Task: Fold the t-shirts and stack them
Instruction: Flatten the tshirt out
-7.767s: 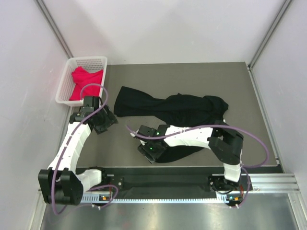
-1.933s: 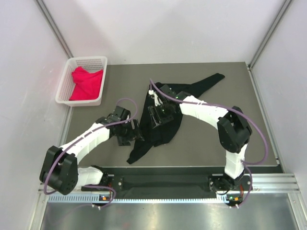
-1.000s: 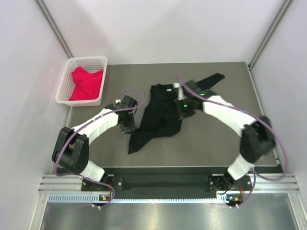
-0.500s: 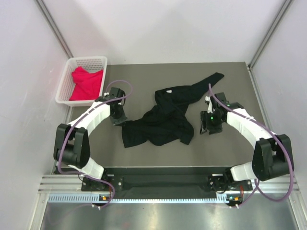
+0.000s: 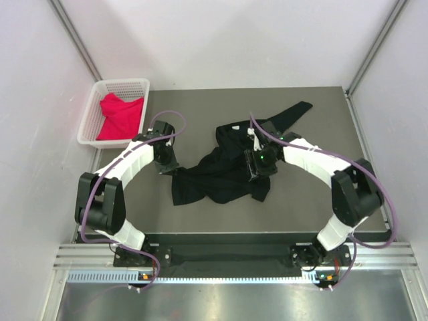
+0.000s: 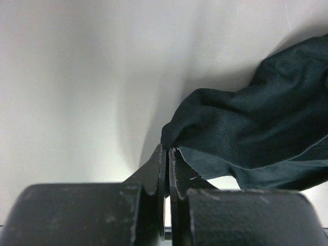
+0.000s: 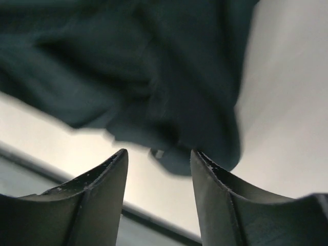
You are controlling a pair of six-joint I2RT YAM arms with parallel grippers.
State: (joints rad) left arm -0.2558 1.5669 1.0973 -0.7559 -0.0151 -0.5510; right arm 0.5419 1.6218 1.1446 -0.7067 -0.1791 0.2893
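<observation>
The black t-shirt point(image 5: 224, 170) lies crumpled in the middle of the table, with one sleeve stretched toward the back right. My left gripper point(image 5: 167, 162) is at its left edge, shut on a corner of the cloth; in the left wrist view the jaws point(image 6: 167, 149) pinch the dark fabric point(image 6: 246, 133). My right gripper point(image 5: 257, 167) hovers over the shirt's right side, open and holding nothing; in its wrist view the fingers point(image 7: 159, 154) stand apart just above the black cloth point(image 7: 154, 77). The red-pink t-shirt point(image 5: 120, 117) lies bunched in the basket.
A white lattice basket point(image 5: 124, 85) stands at the table's back left corner. Grey walls close in the table on the left, back and right. A metal rail point(image 5: 227, 257) runs along the near edge by the arm bases.
My right gripper opened and let go of the black shirt, swung out to the right, then came back over the shirt's right side. The left gripper drew its corner slightly left.
</observation>
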